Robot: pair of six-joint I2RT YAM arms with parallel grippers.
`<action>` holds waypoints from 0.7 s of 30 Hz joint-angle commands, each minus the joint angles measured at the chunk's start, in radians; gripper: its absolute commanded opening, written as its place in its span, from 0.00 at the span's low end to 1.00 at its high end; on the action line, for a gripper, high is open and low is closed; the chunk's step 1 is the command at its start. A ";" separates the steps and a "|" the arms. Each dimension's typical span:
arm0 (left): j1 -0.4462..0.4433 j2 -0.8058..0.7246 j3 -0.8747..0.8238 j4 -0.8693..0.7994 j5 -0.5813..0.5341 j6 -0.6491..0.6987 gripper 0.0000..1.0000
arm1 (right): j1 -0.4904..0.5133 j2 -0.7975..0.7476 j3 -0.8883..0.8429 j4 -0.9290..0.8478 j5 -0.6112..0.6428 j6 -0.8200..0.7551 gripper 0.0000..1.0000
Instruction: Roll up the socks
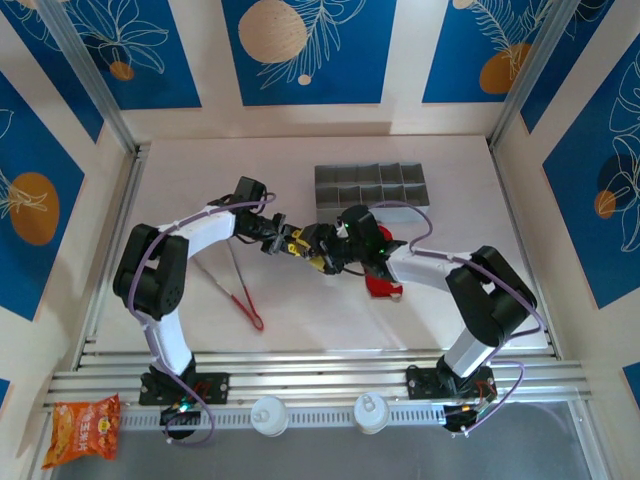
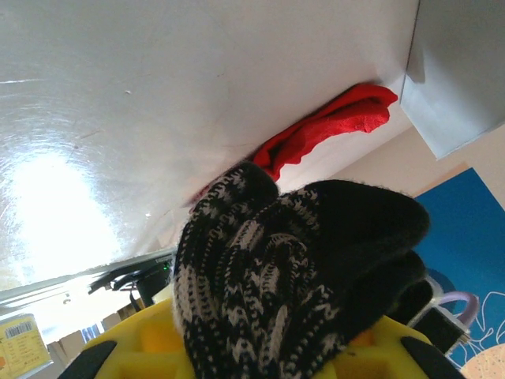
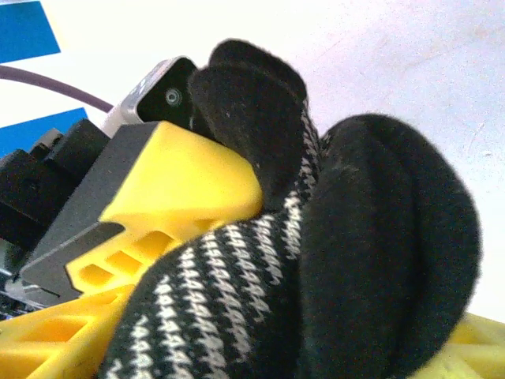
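Observation:
The black sock with grey-white stripes (image 2: 300, 260) is bunched into a thick wad, and my left gripper (image 2: 260, 347) is shut on it between its yellow fingers (image 2: 146, 339). Both grippers meet over the table's middle, the left gripper (image 1: 298, 246) facing the right gripper (image 1: 335, 255). In the right wrist view the same black sock (image 3: 379, 237) fills the space between my right gripper's (image 3: 260, 351) wide-set yellow fingers (image 3: 47, 343); whether they press it is hidden. The left gripper's yellow finger (image 3: 181, 189) sits against the wad. The red sock (image 1: 381, 286) lies flat on the table (image 2: 331, 126) just beyond.
A grey compartment organiser (image 1: 372, 186) stands behind the grippers, its corner (image 2: 458, 71) close to the red sock. Red-handled tongs (image 1: 240, 290) lie on the table at front left. An orange snack bag (image 1: 85, 428) rests outside the near rail.

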 commanded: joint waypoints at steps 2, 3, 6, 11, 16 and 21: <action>0.010 -0.037 0.000 -0.049 0.041 0.034 0.00 | -0.022 -0.031 0.068 -0.156 -0.047 -0.123 0.67; 0.009 -0.038 -0.002 -0.052 0.040 0.036 0.00 | -0.022 -0.028 0.081 -0.175 -0.056 -0.140 0.66; 0.008 -0.038 -0.001 -0.054 0.038 0.039 0.00 | -0.020 -0.019 0.117 -0.228 -0.068 -0.186 0.65; 0.008 -0.039 0.003 -0.071 0.038 0.053 0.00 | -0.017 -0.001 0.212 -0.377 -0.081 -0.309 0.63; 0.008 -0.040 0.005 -0.081 0.037 0.058 0.00 | -0.002 0.032 0.308 -0.529 -0.074 -0.425 0.61; 0.007 -0.041 0.006 -0.082 0.035 0.059 0.00 | 0.001 0.052 0.356 -0.617 -0.059 -0.486 0.62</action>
